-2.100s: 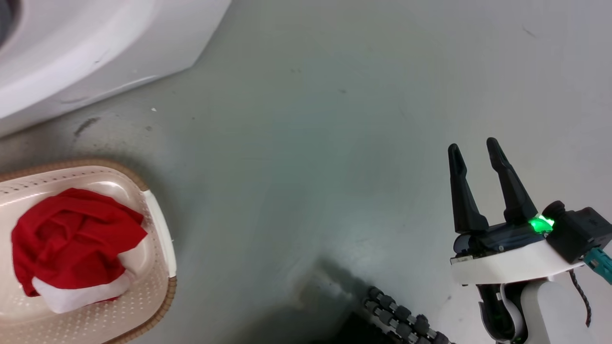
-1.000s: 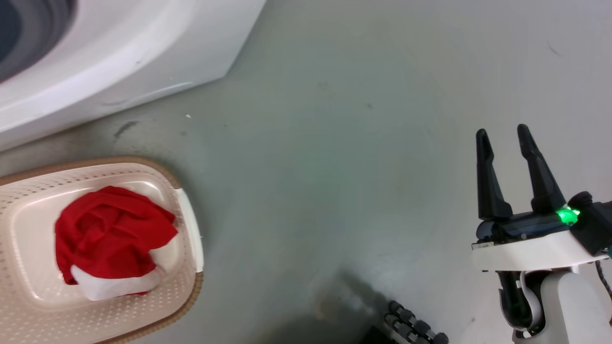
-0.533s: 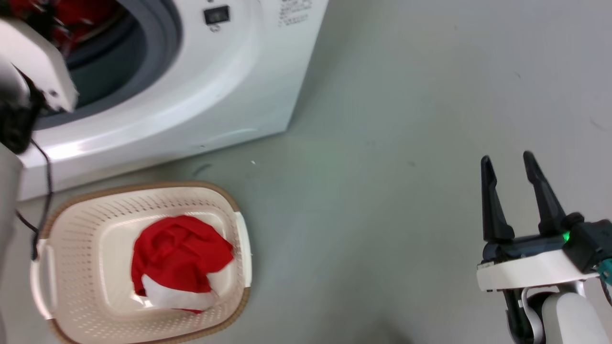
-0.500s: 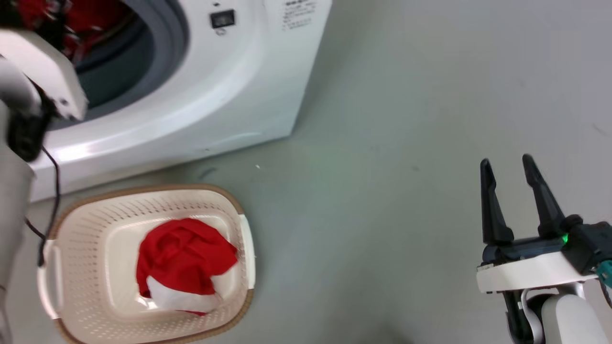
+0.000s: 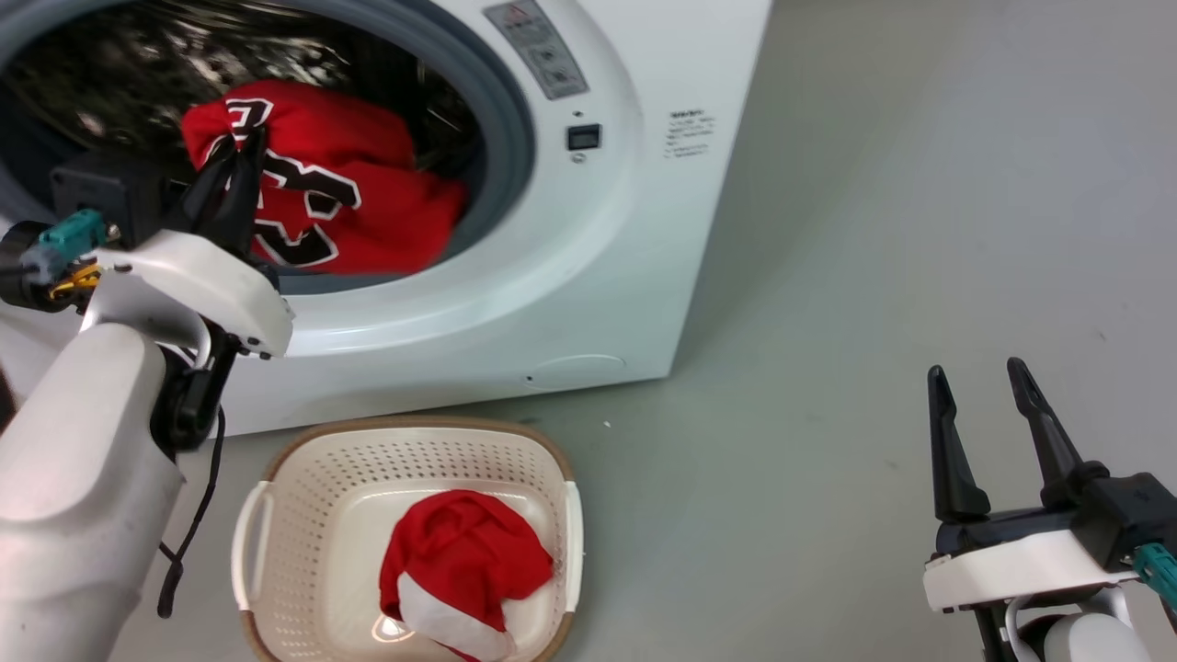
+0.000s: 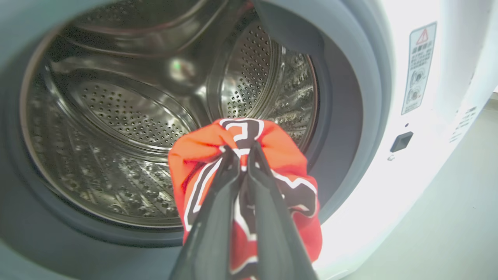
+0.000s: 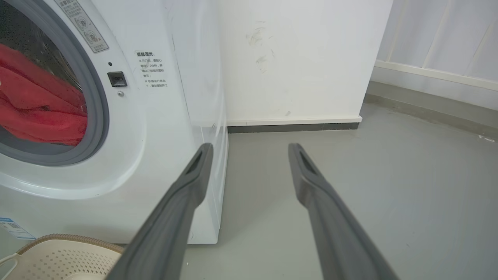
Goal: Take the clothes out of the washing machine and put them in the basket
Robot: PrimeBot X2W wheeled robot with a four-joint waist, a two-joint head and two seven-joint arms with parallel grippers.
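At the porthole of the washing machine (image 5: pixel 644 230), your left gripper (image 5: pixel 241 152) is clamped on the red jersey (image 5: pixel 359 202), which is bunched at the front of the drum (image 6: pixel 128 116). Below the machine, the basket (image 5: pixel 405 430) sits on the floor (image 5: pixel 874 230), with the white-banded red garment (image 5: pixel 464 561) lying toward its right wall. Your right gripper (image 5: pixel 975 372) hovers over the floor, fingers apart and holding nothing.

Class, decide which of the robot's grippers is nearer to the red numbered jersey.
Left. The left gripper is shut on the jersey at the washing machine's porthole; the right gripper stands open over the floor, well apart.
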